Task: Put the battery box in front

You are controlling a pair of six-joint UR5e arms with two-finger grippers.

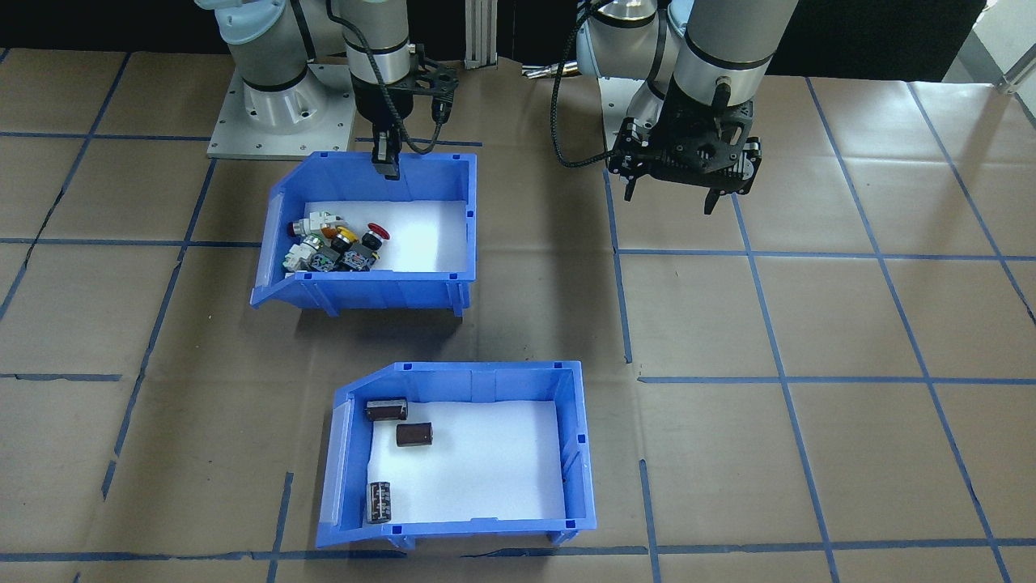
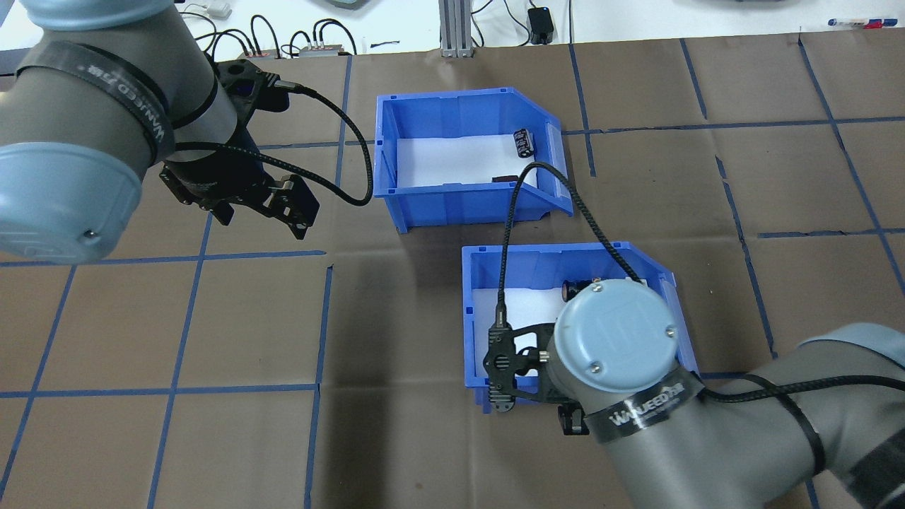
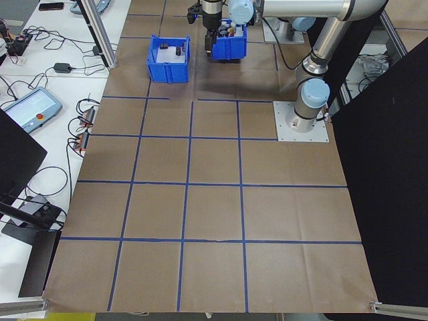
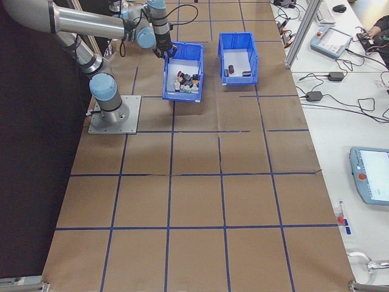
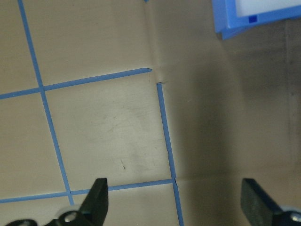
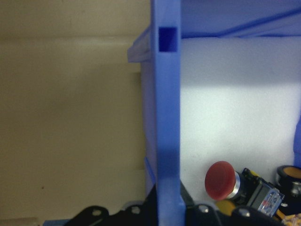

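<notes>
Already, from the operators' side, the battery box (image 1: 457, 453) sits nearest the front of the worktop (image 1: 809, 324), well ahead of the switch bin (image 1: 368, 235). So the placing looks done. Overhead, the left gripper (image 2: 258, 205) hovers apart over bare paper. Its wrist view shows fingers (image 5: 99, 200) spread wide, empty. The right gripper (image 6: 164, 212) straddles the switch bin's wall, seemingly gripping it.

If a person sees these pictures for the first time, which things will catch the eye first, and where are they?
Two blue bins stand out on the brown table: the battery box with three dark cells lies on the side far from the robot, and the bin of colourful push-buttons sits near its base. The right gripper straddles that bin's back wall, while the left gripper hangs open over bare table.
</notes>
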